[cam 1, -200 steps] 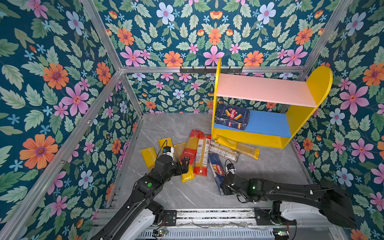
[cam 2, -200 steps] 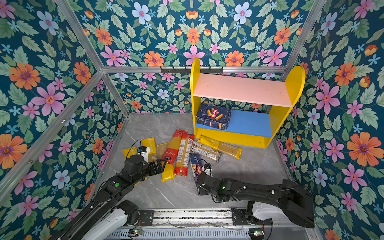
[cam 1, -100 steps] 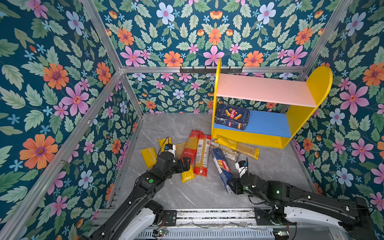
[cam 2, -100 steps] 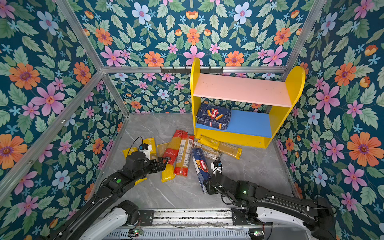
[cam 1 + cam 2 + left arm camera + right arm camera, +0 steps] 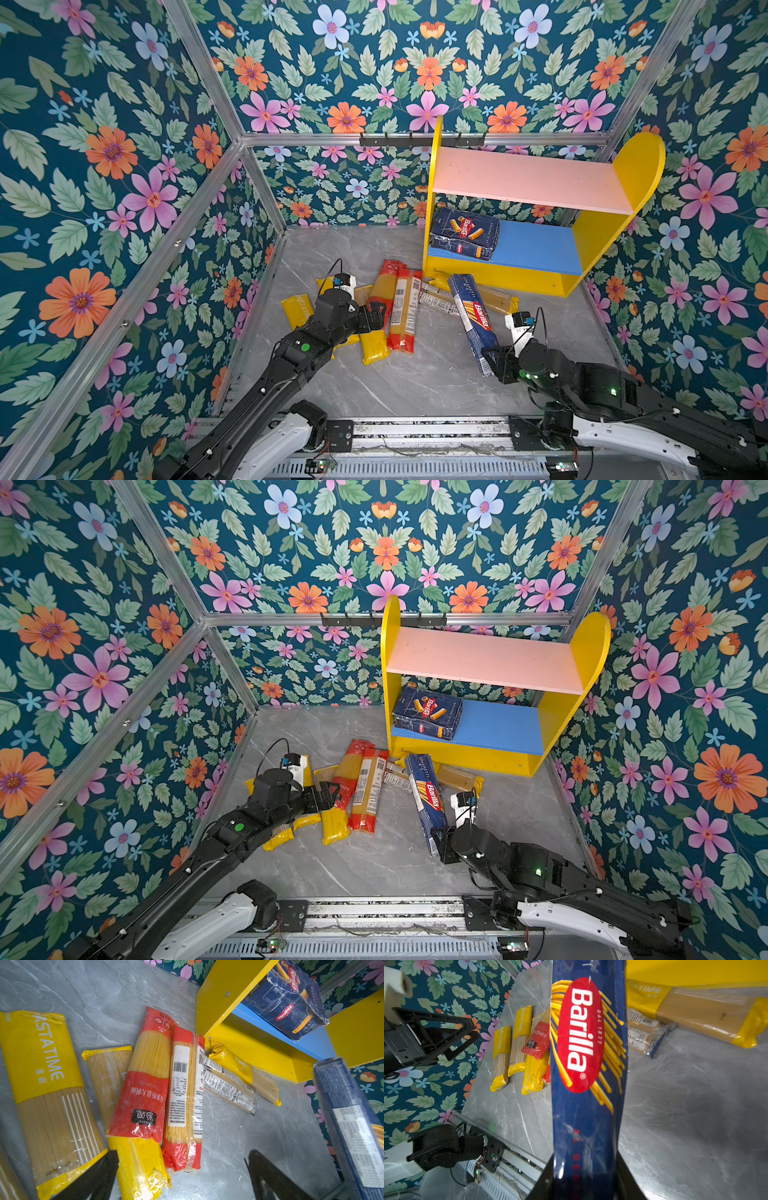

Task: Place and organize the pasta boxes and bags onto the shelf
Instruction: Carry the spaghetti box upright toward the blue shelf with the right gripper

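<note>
My right gripper is shut on the near end of the narrow Barilla pasta box. The box's far end points at the shelf and hangs over the bags by the yellow base. The wide Barilla box lies on the blue lower board at its left. My left gripper is open and holds nothing. It hovers over the near ends of a yellow bag and the red-ended bags.
Several more bags lie on the grey floor: yellow ones at the left, and a white-labelled one and a yellow one against the shelf base. Floral walls stand close on three sides. A metal rail runs along the front.
The right gripper has carried the narrow Barilla box to the right and swung its far end toward the shelf. The left arm has barely moved, its gripper still open.
</note>
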Robot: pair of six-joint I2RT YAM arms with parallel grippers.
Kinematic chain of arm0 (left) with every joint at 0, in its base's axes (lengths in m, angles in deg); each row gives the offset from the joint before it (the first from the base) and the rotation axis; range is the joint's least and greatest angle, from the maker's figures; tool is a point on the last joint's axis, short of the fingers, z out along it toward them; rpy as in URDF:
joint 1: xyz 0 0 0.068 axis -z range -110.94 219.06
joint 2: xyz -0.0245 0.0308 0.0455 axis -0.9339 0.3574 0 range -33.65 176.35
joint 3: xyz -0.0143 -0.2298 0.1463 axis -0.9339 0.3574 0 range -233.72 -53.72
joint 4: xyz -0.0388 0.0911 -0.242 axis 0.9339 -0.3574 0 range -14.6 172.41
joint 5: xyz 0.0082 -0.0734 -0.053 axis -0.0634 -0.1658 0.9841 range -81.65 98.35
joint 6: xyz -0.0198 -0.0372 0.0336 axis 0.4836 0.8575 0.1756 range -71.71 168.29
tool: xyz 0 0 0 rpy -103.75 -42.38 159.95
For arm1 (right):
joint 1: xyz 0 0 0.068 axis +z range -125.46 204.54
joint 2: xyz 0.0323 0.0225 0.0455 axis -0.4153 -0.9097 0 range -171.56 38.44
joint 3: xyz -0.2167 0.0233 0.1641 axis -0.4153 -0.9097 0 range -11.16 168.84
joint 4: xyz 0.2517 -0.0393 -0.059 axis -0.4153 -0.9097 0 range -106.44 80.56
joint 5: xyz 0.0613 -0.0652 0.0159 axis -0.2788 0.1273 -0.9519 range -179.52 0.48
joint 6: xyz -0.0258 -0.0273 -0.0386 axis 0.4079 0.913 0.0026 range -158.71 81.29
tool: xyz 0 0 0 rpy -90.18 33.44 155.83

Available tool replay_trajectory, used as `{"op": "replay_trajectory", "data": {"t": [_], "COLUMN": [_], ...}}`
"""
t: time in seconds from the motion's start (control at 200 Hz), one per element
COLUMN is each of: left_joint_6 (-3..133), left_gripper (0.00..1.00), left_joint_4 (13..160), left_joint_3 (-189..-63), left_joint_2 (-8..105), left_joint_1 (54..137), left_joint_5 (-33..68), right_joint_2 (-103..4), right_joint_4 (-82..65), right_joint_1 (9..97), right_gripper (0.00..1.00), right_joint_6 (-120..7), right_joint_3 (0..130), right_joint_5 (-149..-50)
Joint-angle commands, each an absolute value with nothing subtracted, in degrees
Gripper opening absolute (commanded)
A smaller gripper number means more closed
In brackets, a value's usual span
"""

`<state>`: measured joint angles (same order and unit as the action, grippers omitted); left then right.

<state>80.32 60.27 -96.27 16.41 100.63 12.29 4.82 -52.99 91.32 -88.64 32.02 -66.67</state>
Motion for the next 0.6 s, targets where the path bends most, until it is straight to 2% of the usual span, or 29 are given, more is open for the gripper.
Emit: {"op": "replay_trajectory", "data": {"t": [0.0,0.205,0.315,0.595], "left_joint_6": [78.92,78.37,77.93,76.77], "left_gripper": [1.0,1.0,1.0,1.0], "left_joint_4": [62.92,64.6,65.24,66.06], "left_joint_3": [-97.38,-99.19,-100.1,-102.21], "left_joint_2": [17.79,20.98,22.61,25.68], "left_joint_1": [100.62,100.61,100.61,100.67], "left_joint_5": [12.98,14.22,14.65,15.11], "right_joint_2": [5.88,6.37,6.23,2.77], "right_joint_4": [-52.21,-56.7,-57.59,-53.04], "right_joint_1": [91.38,90.61,87.56,66.28], "right_gripper": [0.28,0.28,0.29,0.27], "right_joint_6": [-85.55,-83.5,-81.97,-75.72], "right_joint_3": [34.32,38.66,40.3,40.6], "right_joint_5": [-59.33,-54.13,-54.69,-72.55]}}
